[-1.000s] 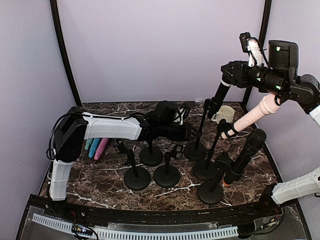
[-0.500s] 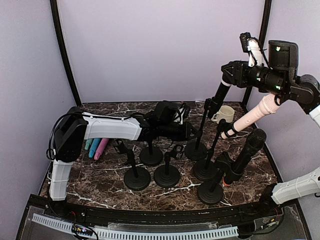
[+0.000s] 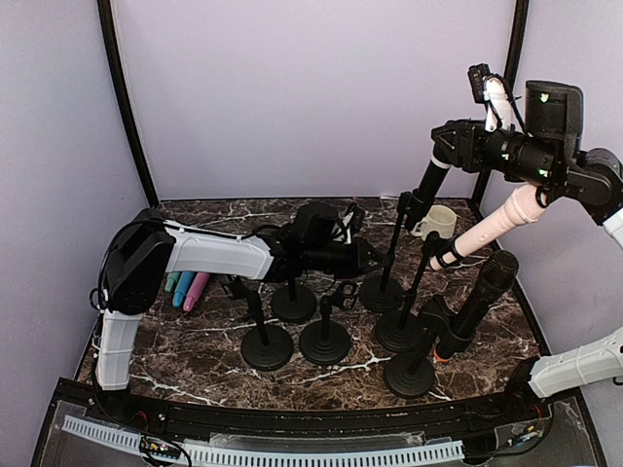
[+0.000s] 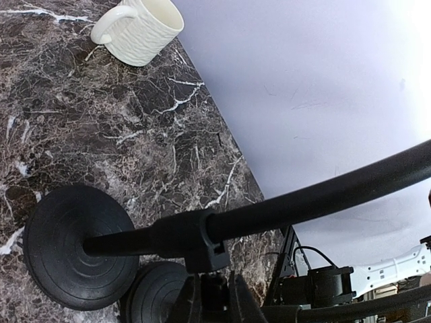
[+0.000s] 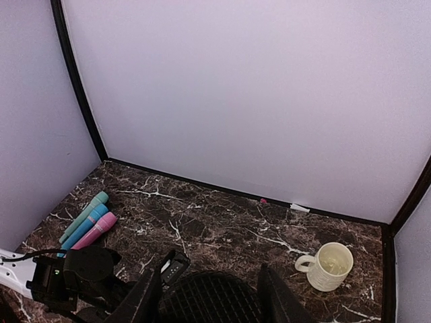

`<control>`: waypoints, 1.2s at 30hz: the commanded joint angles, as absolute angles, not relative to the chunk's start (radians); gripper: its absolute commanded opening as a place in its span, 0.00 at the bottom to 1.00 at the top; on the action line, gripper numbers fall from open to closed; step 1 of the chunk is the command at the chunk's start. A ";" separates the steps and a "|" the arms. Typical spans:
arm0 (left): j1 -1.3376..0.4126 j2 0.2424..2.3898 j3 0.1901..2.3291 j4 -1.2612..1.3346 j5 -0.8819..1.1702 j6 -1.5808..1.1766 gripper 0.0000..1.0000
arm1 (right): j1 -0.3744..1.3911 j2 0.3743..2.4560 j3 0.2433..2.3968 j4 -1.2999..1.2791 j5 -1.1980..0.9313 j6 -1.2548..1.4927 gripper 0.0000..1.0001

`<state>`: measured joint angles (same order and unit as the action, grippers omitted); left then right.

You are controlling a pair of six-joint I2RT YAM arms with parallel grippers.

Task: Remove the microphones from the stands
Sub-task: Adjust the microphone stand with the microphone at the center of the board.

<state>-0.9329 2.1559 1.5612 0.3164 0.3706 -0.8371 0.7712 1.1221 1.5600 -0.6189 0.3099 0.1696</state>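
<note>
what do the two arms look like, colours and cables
Both arms pair white link shells with black joint housings. The left arm has a black cable looping beside its large black joint housing. The right arm shows small green lights on its black joints and thin black cables near the wrist. Its fingers are black.

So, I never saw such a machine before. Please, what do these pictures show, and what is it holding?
These are two robot arms at a marble table. One picture looks down from above; the other two come from cameras on the wrists. The right claw, raised high, holds a black microphone. The left claw is shut on the pole of a stand. Other black stands fill the table; one carries a peach microphone, another a second black microphone. A cream mug and three coloured markers rest there too.
</note>
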 commanded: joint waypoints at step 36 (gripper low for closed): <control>-0.896 2.191 1.613 0.306 0.426 -0.853 0.10 | 0.769 1.063 1.544 -0.545 0.335 0.163 0.72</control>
